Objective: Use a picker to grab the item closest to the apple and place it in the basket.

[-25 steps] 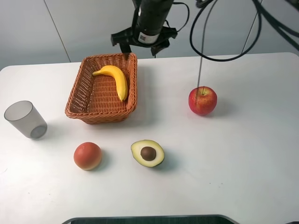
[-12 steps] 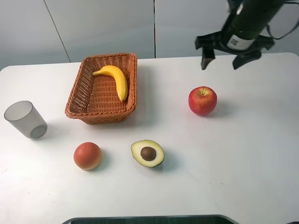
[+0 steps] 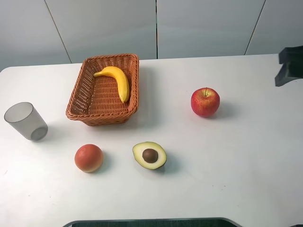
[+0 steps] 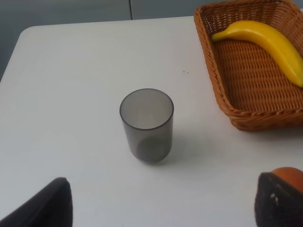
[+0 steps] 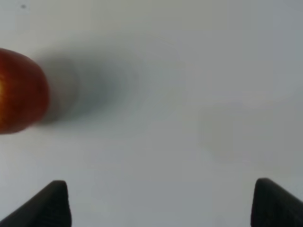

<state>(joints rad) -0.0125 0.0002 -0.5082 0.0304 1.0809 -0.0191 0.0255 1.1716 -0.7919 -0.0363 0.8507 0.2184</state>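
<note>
**A:** White table (image 3: 227, 165), plain grey wall panels (image 3: 203, 23) behind it, nothing more of the room in view. Where does the job stand?

**B:** A banana (image 3: 117, 81) lies inside the basket (image 3: 78, 97), well apart from the apple (image 3: 205, 102). I'd judge that it is the delivered item. On the bare table, the avocado half (image 3: 149, 155) is nearest the apple. The orange fruit (image 3: 88, 157) sits beyond it, and the grey cup (image 3: 25, 121) is farthest from the apple.

**A:** And the tools?

**B:** Both are empty, with their fingers spread wide. The right gripper (image 5: 158, 203) hangs near the apple. The overhead view catches only a dark piece at the frame's edge, probably that arm. The left gripper (image 4: 163, 202) faces the cup, well apart from the apple.

**A:** What could go wrong?

**B:** The closest item could be misread, because the avocado half now looks like the target and might draw a second pick. If it were picked, its rounded skin could slip between the fingers. Dropping it in beside the banana could also shove the light basket farther from the apple.
</note>
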